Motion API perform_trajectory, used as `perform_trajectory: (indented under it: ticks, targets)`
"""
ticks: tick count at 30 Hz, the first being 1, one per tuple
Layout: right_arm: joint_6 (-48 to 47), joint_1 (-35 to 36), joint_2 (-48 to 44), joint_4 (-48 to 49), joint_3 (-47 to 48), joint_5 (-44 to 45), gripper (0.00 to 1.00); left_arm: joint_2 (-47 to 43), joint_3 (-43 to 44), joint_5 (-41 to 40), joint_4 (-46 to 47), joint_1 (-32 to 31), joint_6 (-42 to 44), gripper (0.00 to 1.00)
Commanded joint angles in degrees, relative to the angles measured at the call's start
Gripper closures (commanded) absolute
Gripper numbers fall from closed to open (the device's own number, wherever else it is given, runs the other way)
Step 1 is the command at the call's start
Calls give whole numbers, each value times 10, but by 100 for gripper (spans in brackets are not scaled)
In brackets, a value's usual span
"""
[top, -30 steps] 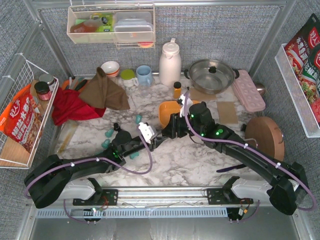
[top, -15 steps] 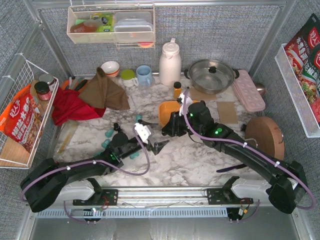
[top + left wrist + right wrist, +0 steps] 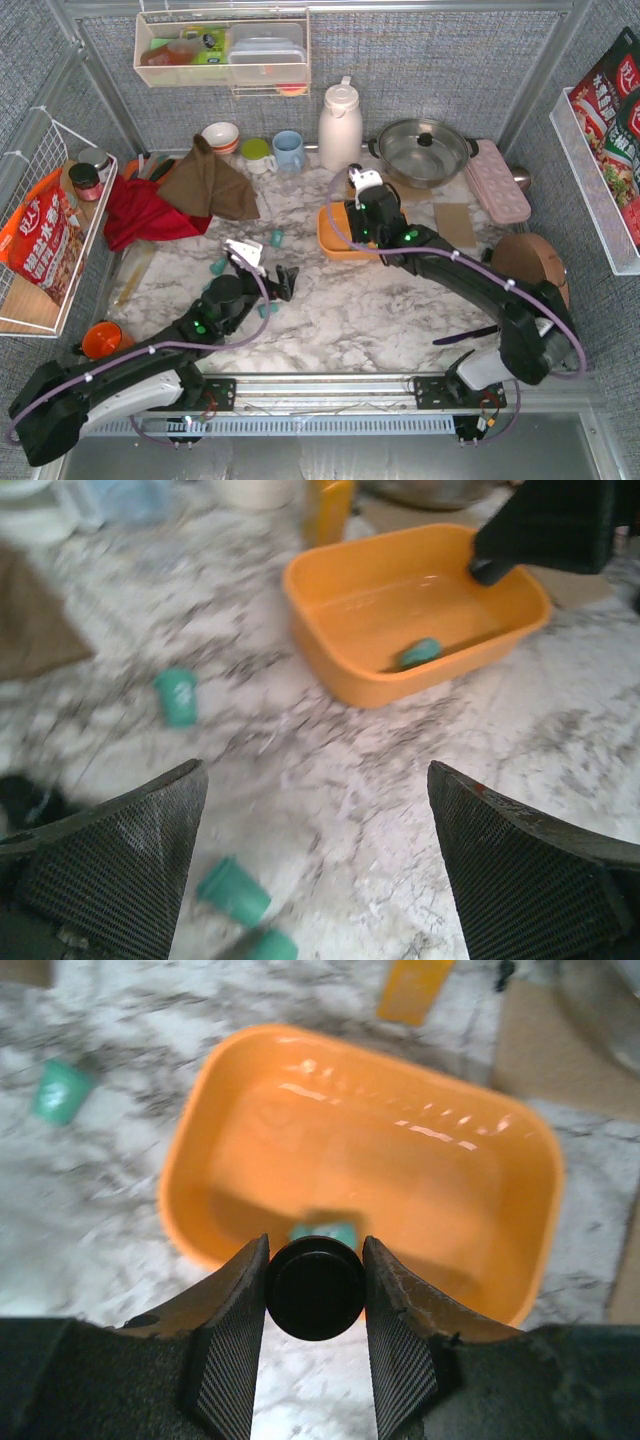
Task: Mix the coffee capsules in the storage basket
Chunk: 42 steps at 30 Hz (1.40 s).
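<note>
Showing two tools above a marbled surface (image 3: 400,310) that carries one storage basket (image 3: 334,245), an orange tray with rounded corners. The right tool (image 3: 314,1260) is clenched on one black capsule (image 3: 315,1287), which is pinched between both fingers with its round end toward the wrist camera and held above the basket. The left tool (image 3: 315,780) is released. Its two mesh-faced fingers (image 3: 120,870) are spread wide with nothing between them, and it hovers over the surface to the near left of the basket, apart from it. The coffee capsules are counted in the left wrist view. One teal capsule (image 3: 420,652) lies on its side inside the basket, by the near wall. Several loose capsules (image 3: 178,695), mostly teal, lie on the surface outside, among them one to the left of the basket and two close together beneath the left tool. The right wrist view likewise shows a single capsule inside the basket. One amber bottle (image 3: 415,988) stands just beyond the far rim.
</note>
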Motion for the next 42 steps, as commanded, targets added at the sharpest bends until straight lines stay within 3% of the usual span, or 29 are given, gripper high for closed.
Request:
perform_trajectory:
  ticks: [1,7,11,16,24,31,34,42]
  targets:
    - [-55,-26,62,44,30,53,67,-47,-2,-172,-174,2,-189,1]
    - [-42,-54,143,60,57,22,54,-81,21,-177,-318,4,-292,1]
    - [-19,-64,166,59,62,6,36,-55,52,-173,-398,4,-338,6]
    - [-11,-70,164,56,58,2,26,-2,78,-147,-449,4,-350,12]
    - [-8,-72,100,30,32,-26,23,75,105,-60,-465,3,-374,13]
    - [16,-72,50,14,-5,-73,22,179,157,-71,-508,-1,-386,6]
    - [24,-72,29,4,-16,-81,22,226,183,-114,-547,-4,-429,2]
    - [34,-72,-14,-7,-42,-111,22,337,248,-144,-575,-25,-493,15]
